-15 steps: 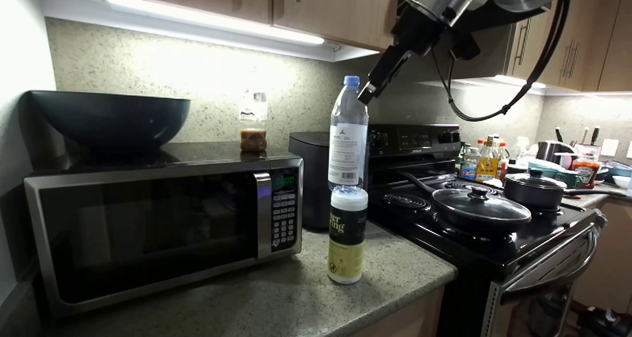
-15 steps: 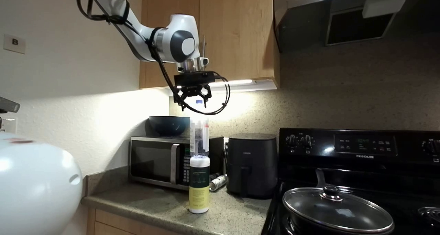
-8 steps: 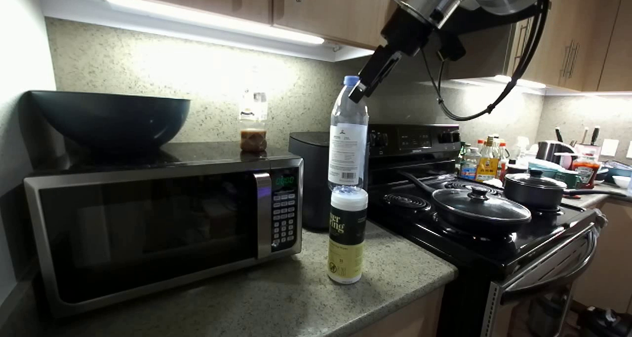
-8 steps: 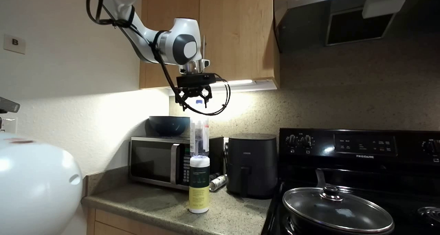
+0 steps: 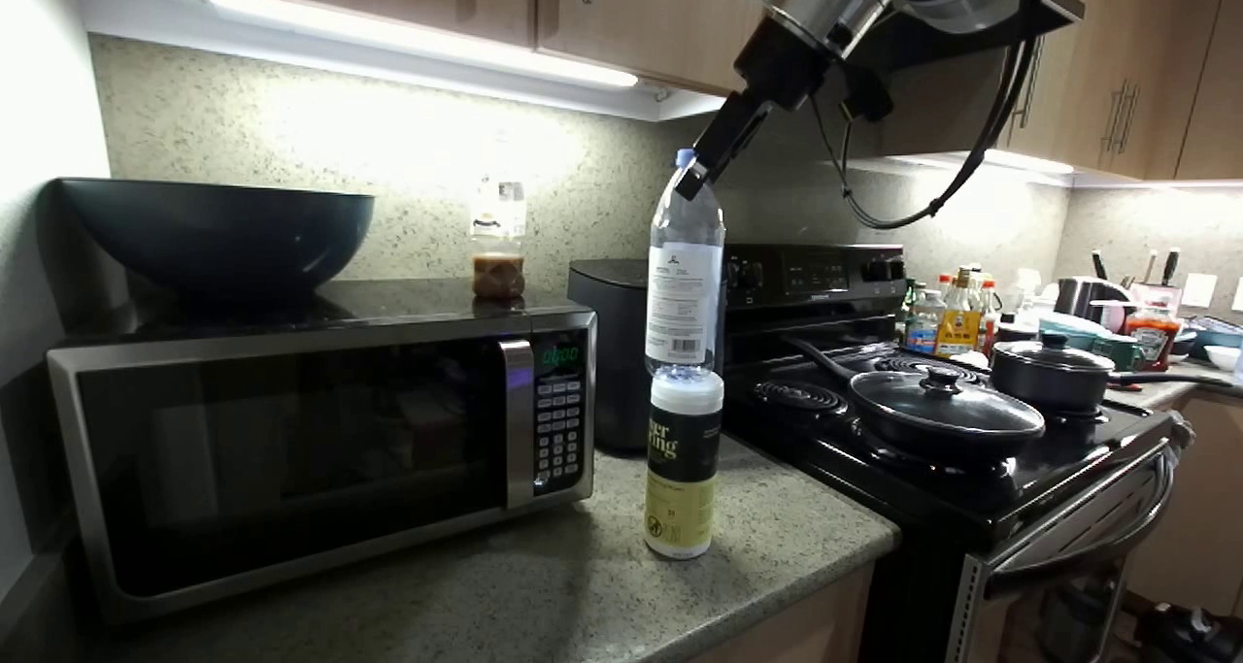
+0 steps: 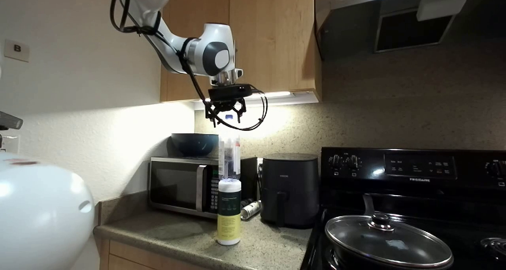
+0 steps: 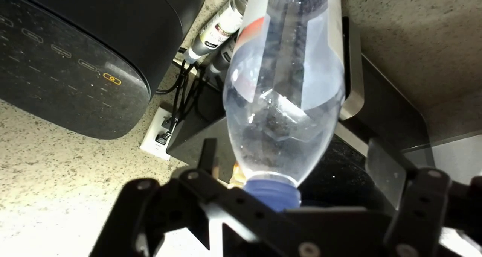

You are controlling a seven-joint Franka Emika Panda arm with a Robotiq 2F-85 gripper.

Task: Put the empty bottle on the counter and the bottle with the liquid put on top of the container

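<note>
Exterior view, left to right: likely heavier liquid bottle [image 5: 498,267], left of the container [image 5: 683,464], then empty bottle [image 5: 686,280], upright atop it, likely light, dentable, tippy. Per wrist view, grip gently at the presumably stiffer neck [image 7: 269,170], between fingers [image 7: 386,172] parted wide, holding nothing.

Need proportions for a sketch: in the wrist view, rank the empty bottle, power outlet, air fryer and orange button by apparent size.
1. Empty bottle and air fryer: too alike to rank, with the bottle nearer the camera.
2. Power outlet.
3. Orange button.
</note>
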